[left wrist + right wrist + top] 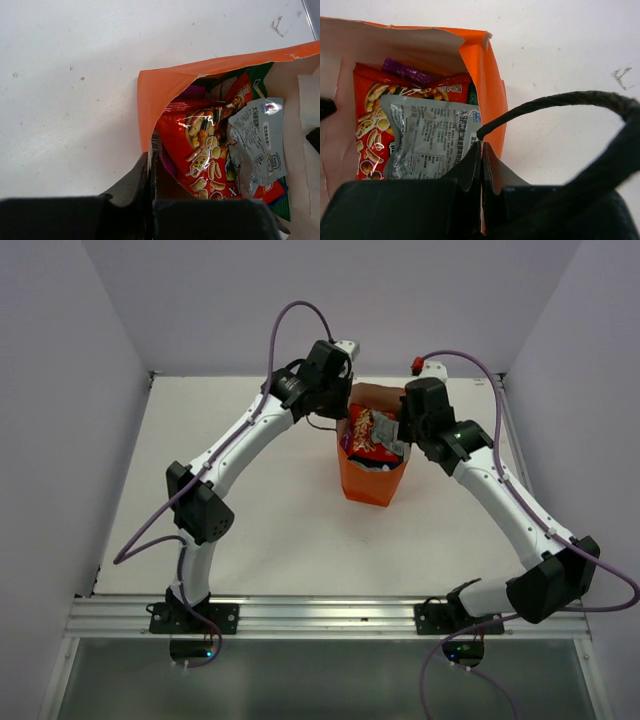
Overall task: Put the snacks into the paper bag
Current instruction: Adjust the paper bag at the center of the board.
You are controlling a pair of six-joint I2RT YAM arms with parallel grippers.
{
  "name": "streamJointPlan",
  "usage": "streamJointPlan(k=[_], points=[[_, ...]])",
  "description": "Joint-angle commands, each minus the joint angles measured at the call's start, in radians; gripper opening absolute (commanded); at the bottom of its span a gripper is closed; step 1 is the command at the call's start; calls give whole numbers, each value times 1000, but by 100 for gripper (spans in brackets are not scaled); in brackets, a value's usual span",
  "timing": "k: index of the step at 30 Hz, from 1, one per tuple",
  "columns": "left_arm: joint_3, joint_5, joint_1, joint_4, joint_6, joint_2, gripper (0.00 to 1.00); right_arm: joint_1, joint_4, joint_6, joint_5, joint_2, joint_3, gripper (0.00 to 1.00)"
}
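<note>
The orange paper bag [370, 480] stands upright in the middle of the table, its mouth held wide between my two arms. My left gripper [340, 418] is shut on the bag's left rim; in the left wrist view the orange wall [165, 90] runs in between the closed fingers of that gripper [150, 159]. My right gripper [481, 147] is shut on the right wall [490, 85], just below a black cord handle [560, 100]. Inside lie a red packet [205, 150], a silver-grey packet [430, 140] on top of it, and a magenta-purple packet [405, 72] at the left side. A green edge [261, 80] shows at the back.
White table [250, 530] surrounds the bag, enclosed by pale walls on three sides. A scuff mark [622, 77] shows on the tabletop to the right of the bag. An aluminium rail [320, 615] carries both arm bases at the near edge.
</note>
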Motion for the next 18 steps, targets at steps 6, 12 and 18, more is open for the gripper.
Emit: streamJointPlan(k=[6,12,18], points=[[86,91,39,239,3,55,2,-157,27,-23,-35,130,168,0],[-22,73,40,382,18,31,9,-197,39,-24,-97,209,187,0],[-30,93,46,376,43,25,49,-203,32,-35,-127,220,194,3]])
